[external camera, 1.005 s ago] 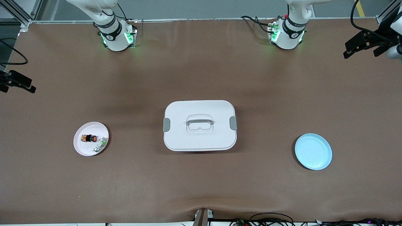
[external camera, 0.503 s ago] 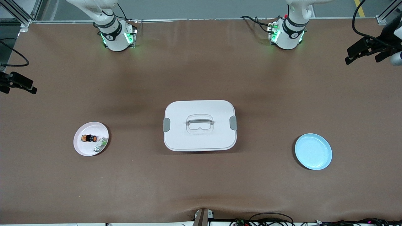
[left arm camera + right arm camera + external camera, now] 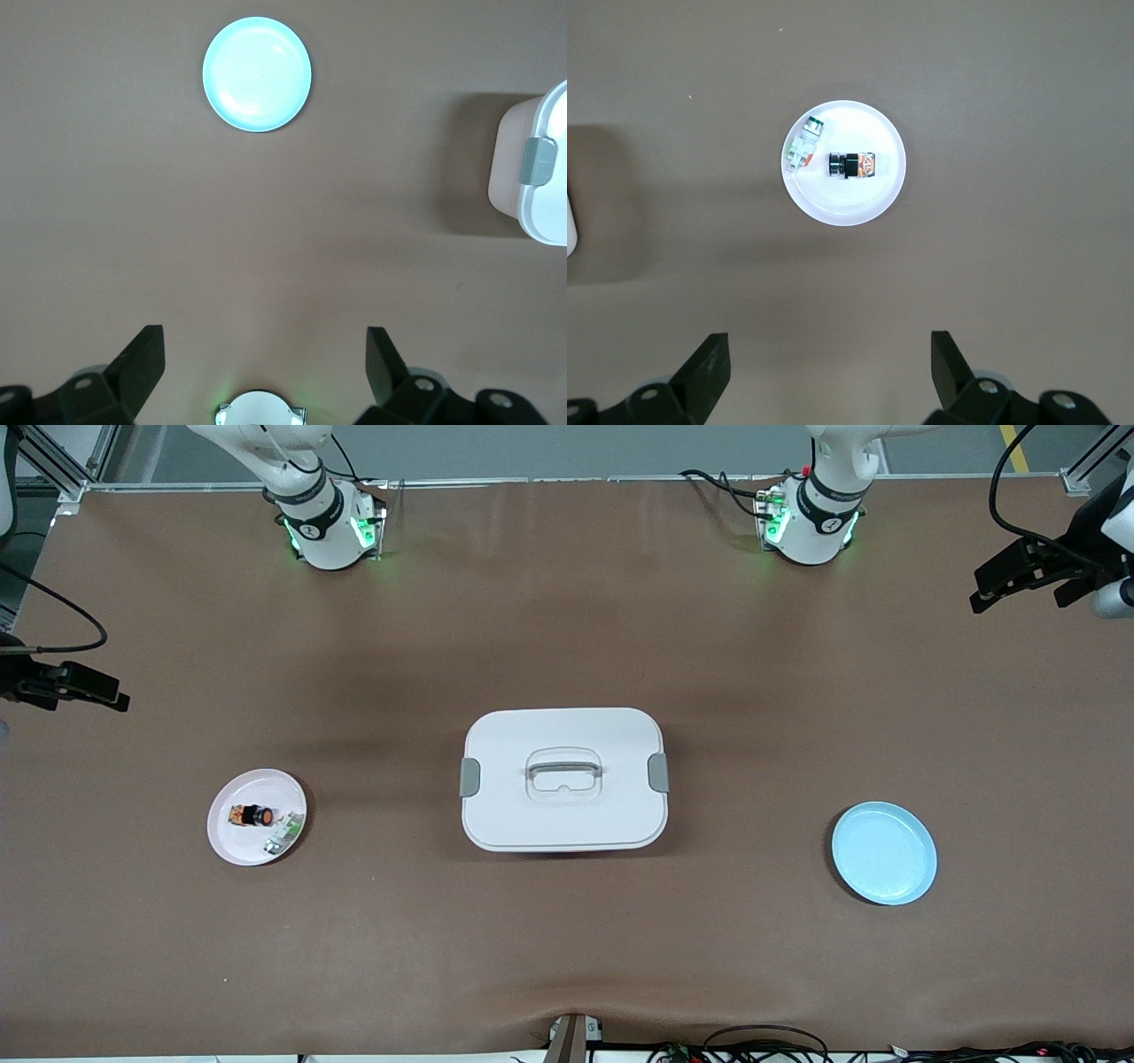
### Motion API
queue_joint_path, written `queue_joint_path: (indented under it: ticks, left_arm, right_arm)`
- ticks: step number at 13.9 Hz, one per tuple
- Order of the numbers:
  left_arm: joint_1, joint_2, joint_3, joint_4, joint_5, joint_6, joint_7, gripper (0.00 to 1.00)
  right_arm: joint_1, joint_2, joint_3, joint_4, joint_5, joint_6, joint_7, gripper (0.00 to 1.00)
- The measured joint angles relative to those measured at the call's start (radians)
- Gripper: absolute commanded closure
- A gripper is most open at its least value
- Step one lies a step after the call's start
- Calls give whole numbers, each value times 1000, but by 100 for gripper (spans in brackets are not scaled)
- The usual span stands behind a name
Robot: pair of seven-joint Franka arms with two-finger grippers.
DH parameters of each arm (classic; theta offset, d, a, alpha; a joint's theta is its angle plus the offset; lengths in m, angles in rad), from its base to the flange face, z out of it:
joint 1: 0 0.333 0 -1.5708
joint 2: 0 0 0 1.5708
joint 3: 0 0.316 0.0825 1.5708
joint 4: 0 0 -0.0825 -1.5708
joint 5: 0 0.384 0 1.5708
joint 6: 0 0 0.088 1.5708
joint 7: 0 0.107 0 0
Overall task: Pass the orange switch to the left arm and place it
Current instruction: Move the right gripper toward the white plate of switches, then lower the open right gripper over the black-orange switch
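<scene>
**Both tools high, switch on the pink plate**

My 2 tools hang in the air with fingers spread wide, nothing between them. Right tool [image 3: 824,372] is over bare desk at the right arm's end, looking down at the pink plate [image 3: 232,841]. Left tool [image 3: 264,363] is over bare desk at the left arm's end, looking down at the blue plate [image 3: 884,854].

The orange switch [image 3: 249,815] lies on its side on the pink plate, apart from both tools. A small green-and-white part [image 3: 283,834] lies on the same plate, just beside the switch and nearer the front camera.

The box [image 3: 564,779] sits mid-desk between the 2 plates, lid on, 1 grey clasp at each end, grey handle flat in the lid. The brown desk [image 3: 567,939] carries all of it.
</scene>
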Motion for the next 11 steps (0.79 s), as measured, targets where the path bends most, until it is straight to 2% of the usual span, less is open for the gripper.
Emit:
queue_joint_path:
  ticks: [6,11]
  left_arm:
    - [-1,-1,-12,-5,2,8,0,0]
    - [0,-8,-17,-5,2,8,0,0]
  right_arm:
    - [0,72,1,3,3,13,0,0]
    - [1,172,2,8,2,119,0,0]
